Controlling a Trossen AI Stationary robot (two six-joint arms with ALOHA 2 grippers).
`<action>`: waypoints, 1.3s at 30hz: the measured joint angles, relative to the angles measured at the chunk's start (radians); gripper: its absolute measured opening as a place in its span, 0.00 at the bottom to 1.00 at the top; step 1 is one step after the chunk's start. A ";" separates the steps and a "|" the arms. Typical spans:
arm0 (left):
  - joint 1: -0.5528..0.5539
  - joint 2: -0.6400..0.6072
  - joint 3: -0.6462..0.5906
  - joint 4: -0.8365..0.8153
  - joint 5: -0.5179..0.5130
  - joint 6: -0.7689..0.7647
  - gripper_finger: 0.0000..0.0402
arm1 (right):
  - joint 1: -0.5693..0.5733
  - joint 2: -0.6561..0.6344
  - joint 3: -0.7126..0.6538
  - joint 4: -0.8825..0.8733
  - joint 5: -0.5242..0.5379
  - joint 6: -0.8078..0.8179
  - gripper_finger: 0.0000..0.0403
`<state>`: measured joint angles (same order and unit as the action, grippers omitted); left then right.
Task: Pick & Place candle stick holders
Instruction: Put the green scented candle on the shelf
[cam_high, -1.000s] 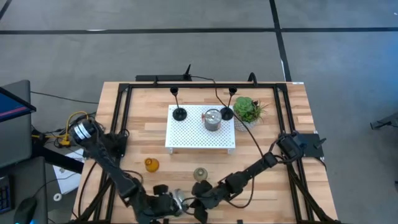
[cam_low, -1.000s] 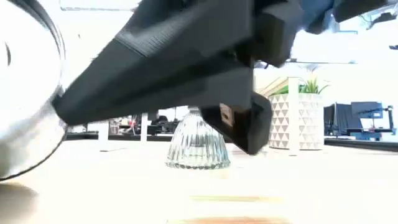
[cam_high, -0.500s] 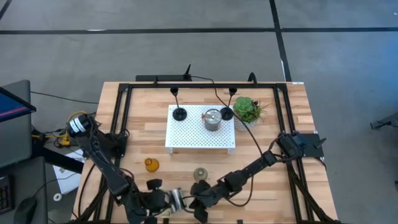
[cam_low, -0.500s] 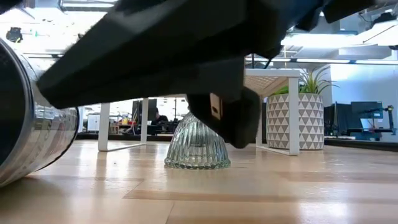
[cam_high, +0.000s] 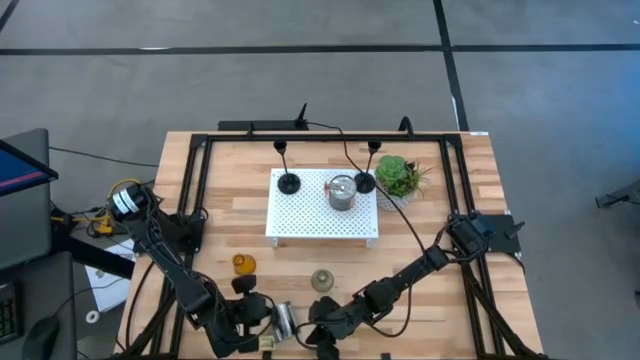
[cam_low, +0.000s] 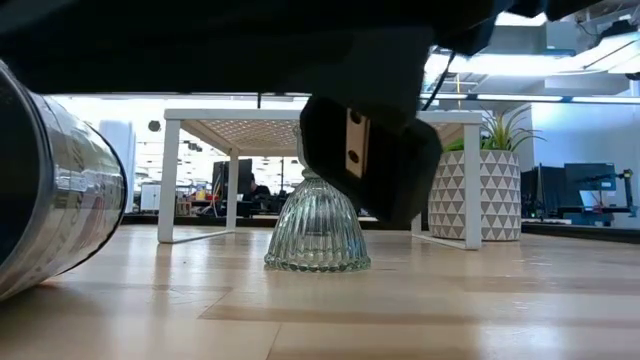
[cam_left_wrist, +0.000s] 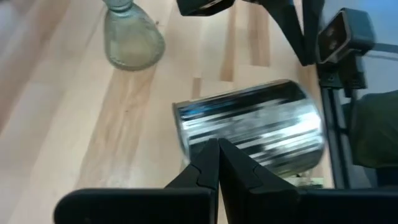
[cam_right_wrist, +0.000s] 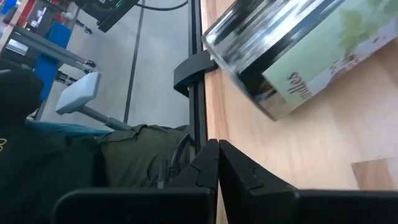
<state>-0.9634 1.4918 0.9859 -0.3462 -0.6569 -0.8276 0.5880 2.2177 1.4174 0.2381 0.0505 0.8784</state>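
A shiny silver cup (cam_high: 283, 320) lies on its side near the table's near edge; it also shows in the left wrist view (cam_left_wrist: 255, 134) and the low view (cam_low: 50, 190). My left gripper (cam_high: 263, 313) is shut, its tips (cam_left_wrist: 216, 148) at the cup's side. My right gripper (cam_high: 310, 335) is shut and empty just right of the cup (cam_right_wrist: 292, 56). The grey-green ribbed holder (cam_high: 322, 280) stands on its wide base. The amber holder (cam_high: 243, 264) stands to its left. A second silver cup (cam_high: 342, 192) and two black holders (cam_high: 288, 183) (cam_high: 365, 182) are at the white tray (cam_high: 300, 220). My left gripper's shut fingertips (cam_left_wrist: 208, 155) stand against the curved side (cam_left_wrist: 236, 140) of the lying silver cup, slanting down from the table's left. I cannot tell whether they touch it.
A green potted plant (cam_high: 400, 178) stands right of the tray. The table's near edge and its black frame rail (cam_right_wrist: 198, 93) lie close to both grippers. In the low view a dark gripper part (cam_low: 370, 150) hangs in front of the grey-green holder (cam_low: 318, 230).
My left gripper has moved toward the white tray. In the low view the cup's look changes from a close blurred curved wall to a cup lying on its side. My right gripper has shifted a little toward the near edge.
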 joint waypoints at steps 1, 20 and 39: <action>0.000 0.000 0.000 -0.010 -0.006 -0.001 0.01 | 0.000 0.000 0.000 0.001 0.001 -0.008 0.00; 0.037 -0.001 0.000 -0.145 0.002 -0.020 0.01 | 0.021 -0.001 0.132 -0.232 0.105 -0.182 0.00; 0.064 -0.001 0.000 -0.155 -0.013 -0.015 0.01 | 0.006 0.012 0.137 -0.146 0.088 -0.181 0.00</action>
<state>-0.8993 1.4906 0.9855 -0.5011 -0.6701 -0.8430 0.5938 2.2295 1.5543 0.0926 0.1381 0.6975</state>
